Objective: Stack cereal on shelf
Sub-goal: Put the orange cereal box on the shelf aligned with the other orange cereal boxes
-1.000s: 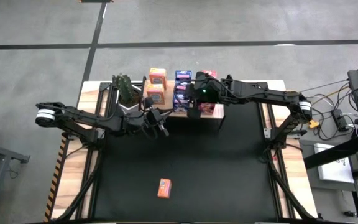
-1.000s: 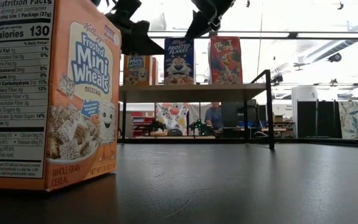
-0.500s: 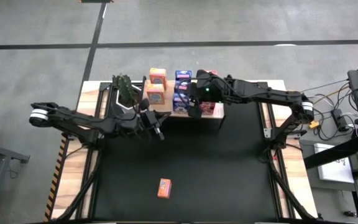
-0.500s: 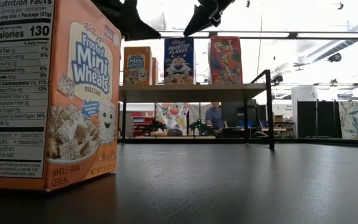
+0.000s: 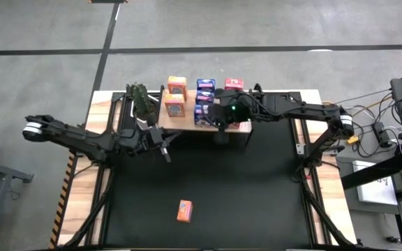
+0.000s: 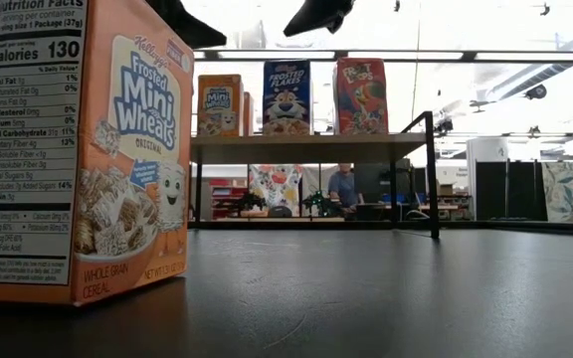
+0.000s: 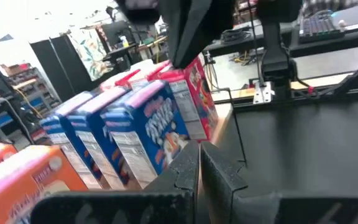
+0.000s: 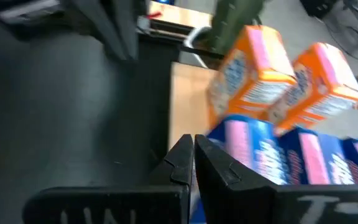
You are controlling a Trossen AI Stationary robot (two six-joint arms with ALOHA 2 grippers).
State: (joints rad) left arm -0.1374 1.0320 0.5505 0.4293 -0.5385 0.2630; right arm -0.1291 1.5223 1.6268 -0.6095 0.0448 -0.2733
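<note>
One orange cereal box (image 5: 184, 210) is seen well apart from the shelf (image 5: 204, 127), alone on the black mat (image 5: 257, 188) toward the near edge of the table; in the low view the same box (image 6: 78, 149) stands upright, close to the camera. On the shelf the remaining boxes are lined up in three rows — orange boxes (image 5: 175, 97) at the end nearest the potted plant (image 5: 141, 101), blue boxes (image 5: 204, 100) in the middle, pink-red boxes (image 5: 234, 85) at the far end from the plant. How many boxes stand in each row cannot be told from above, since the right arm covers part of them. In the low view three front faces are shown side by side on the shelf (image 6: 306, 147): orange (image 6: 220, 105), blue (image 6: 286, 96) and red (image 6: 361, 95).

The left gripper (image 5: 164, 139) is held just off the shelf's front edge, below the orange row, over the mat; its fingers (image 7: 188, 171) are pressed together with nothing between them. The right gripper (image 5: 220, 132) is held at the shelf's front edge, beside the blue and pink-red rows; its fingers (image 8: 182, 158) are likewise closed together and empty. Beyond the shelf, a person (image 6: 343, 185) is visible in the room behind.
</note>
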